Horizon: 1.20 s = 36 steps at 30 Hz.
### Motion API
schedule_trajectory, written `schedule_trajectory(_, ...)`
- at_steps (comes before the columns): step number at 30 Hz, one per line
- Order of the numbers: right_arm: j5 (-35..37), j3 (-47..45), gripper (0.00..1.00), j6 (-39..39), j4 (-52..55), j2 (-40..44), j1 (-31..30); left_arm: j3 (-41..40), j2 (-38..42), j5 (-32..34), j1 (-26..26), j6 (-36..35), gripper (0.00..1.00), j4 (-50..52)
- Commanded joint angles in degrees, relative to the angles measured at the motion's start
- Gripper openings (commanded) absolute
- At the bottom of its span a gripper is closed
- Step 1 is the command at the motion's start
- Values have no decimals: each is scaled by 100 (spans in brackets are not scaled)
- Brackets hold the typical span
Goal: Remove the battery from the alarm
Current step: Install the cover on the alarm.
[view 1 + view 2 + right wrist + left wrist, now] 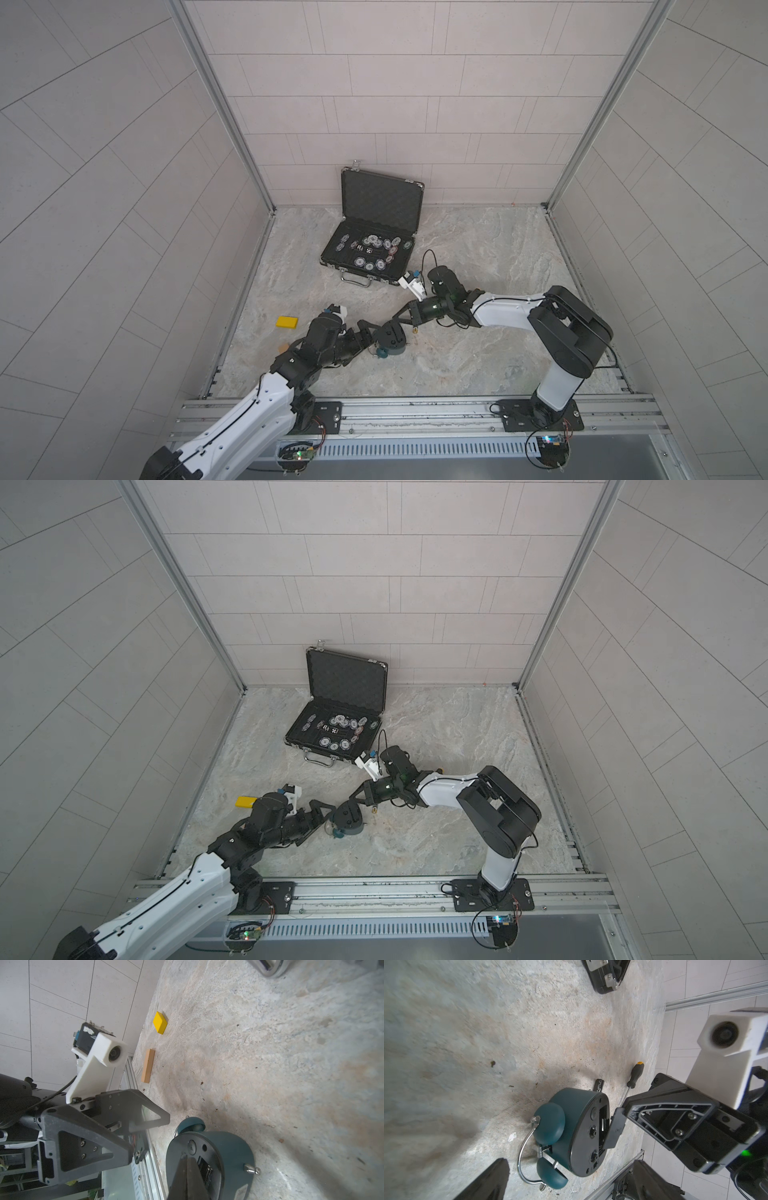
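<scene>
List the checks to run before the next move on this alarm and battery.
1. Battery out of the alarm: ok; it lies on the table beside it.
2. Battery compartment empty: ok; bare contacts show.
3. Left claw open: ok; nothing is between its fingers.
4. Right claw clear of the alarm: not ok; it is shut, with its tips at the open compartment.
5. Right claw holding anything: cannot tell.
6. Screwdriver out of the way: ok; it lies apart, beyond the battery.
</scene>
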State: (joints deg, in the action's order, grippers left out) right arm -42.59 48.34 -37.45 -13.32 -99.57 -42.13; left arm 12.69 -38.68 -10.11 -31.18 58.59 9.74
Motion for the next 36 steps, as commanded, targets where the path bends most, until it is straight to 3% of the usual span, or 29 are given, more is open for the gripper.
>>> schedule_trajectory(1, 105, 36, 0, -61, -125, -68, 17, -46, -105, -91, 23, -8, 94, -242)
schedule_trajectory(36, -145, -59, 0, -405, -65, -204, -18, 143, -950, -395, 18, -159, 95, -385)
